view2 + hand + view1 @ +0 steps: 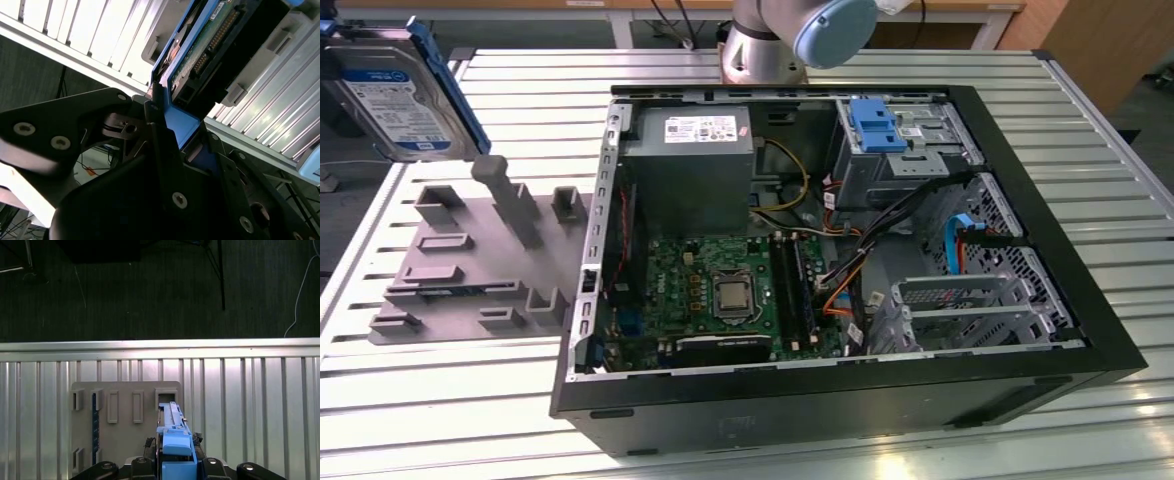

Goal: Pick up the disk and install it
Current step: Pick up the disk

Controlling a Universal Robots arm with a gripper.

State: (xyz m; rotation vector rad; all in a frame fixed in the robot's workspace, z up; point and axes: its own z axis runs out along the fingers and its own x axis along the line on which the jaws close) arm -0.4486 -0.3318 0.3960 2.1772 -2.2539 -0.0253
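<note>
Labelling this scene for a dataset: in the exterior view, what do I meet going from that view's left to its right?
disk → grey fixture plate → power supply → blue bracket

Hand (174,134) grips disk (201,49) edge, slatted tbl (75,25) behind.

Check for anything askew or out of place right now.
Nothing stands out. The disk sits clamped in the gripper, clear of the grey fixture; the open computer case looks undamaged.
</note>
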